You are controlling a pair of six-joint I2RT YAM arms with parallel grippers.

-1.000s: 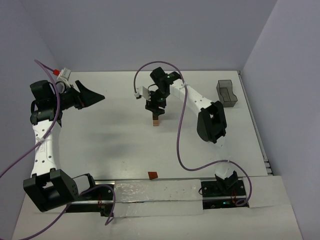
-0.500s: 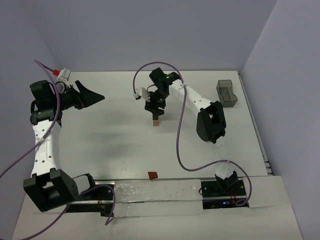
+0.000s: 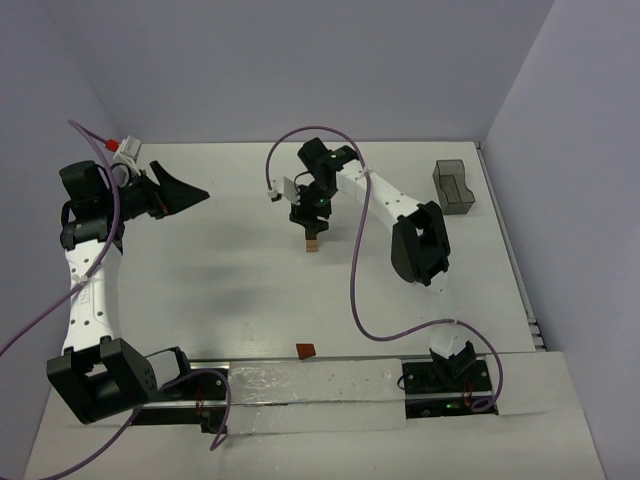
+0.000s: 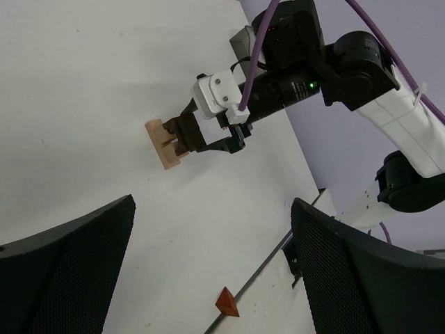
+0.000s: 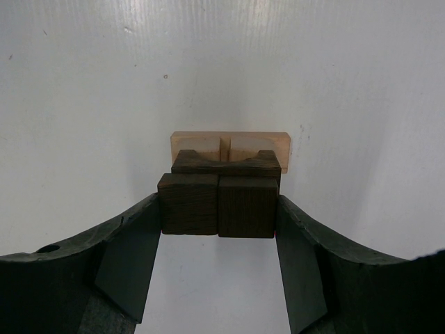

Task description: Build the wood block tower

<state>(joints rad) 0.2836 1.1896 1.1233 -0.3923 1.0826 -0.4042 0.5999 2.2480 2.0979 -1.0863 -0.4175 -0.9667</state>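
Right end effector (image 5: pixel 219 217) still clamps wood block tower (image 5: pixel 201 145) — barely shifted down.

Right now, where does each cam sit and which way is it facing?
Top external: above and behind the bases, looking down on the table; both arms visible.
Left wrist: on the raised left arm, facing across to the right gripper; left gripper open, fingers in the bottom corners.
Right wrist: looking down on dark blocks clamped between its own fingers.
Shared: all three see the wood block tower; top and left wrist both see the red-brown wedge.
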